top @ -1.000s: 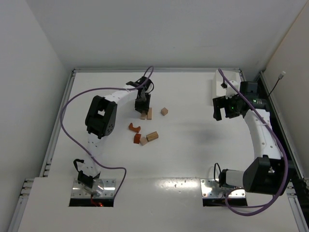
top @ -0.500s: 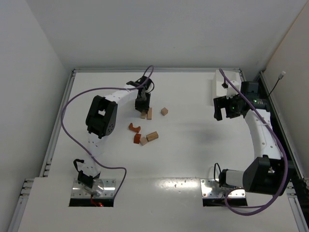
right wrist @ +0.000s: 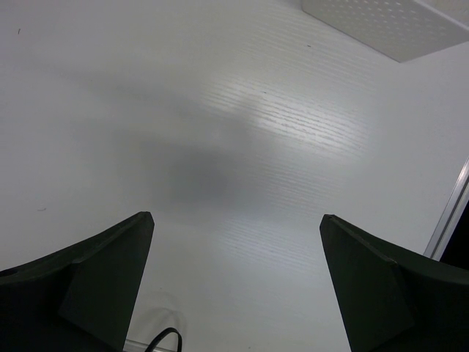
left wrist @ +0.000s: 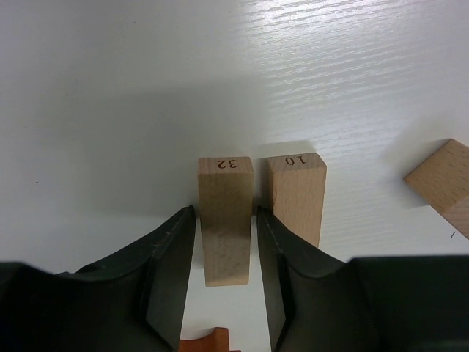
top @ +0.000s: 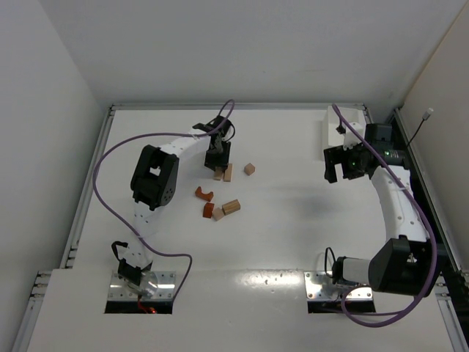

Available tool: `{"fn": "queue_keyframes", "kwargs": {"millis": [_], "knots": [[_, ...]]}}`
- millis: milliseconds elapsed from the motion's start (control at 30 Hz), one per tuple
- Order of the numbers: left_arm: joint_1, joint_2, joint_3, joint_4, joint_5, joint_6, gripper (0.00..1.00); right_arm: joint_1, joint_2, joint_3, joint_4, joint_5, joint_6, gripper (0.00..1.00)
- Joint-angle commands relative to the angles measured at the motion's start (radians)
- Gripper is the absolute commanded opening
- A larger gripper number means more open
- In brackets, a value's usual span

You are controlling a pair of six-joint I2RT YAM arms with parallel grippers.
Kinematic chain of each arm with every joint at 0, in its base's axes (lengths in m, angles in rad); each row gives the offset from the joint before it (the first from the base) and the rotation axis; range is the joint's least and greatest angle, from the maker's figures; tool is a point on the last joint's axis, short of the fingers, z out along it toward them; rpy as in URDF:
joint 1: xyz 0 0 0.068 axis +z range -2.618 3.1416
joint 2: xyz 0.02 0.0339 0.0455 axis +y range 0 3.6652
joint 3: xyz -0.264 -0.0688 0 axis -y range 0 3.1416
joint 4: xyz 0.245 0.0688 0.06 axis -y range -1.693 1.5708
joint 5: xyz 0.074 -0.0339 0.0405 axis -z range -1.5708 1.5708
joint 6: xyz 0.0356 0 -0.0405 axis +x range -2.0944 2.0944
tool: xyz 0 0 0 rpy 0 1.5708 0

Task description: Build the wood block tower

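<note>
The left fingers point(left wrist: 170, 273) are slightly open around the pale block marked 32 point(left wrist: 226, 220). It is resting on the worktop point(left wrist: 110, 110), just beside the block marked 10 point(left wrist: 296, 192). The left arm is barely shifting from a second ago, so stacking is seemingly not yet beginning. The right fingers point(right wrist: 95, 271) are hanging wide open and empty, well apart from the other wood blocks point(top: 231, 206).

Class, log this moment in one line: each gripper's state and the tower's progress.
left gripper: slightly open around block 32, beside block 10 | right gripper: open, empty | stacking: none seen, other wood blocks loose
</note>
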Motion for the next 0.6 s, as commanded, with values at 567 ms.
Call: {"fn": "queue_keyframes", "kwargs": {"millis": [567], "knots": [[-0.021,-0.2,-0.021,0.023,-0.009,0.002,0.37,-0.006,-0.026,-0.022,0.027,-0.042,0.007,0.95]]}}
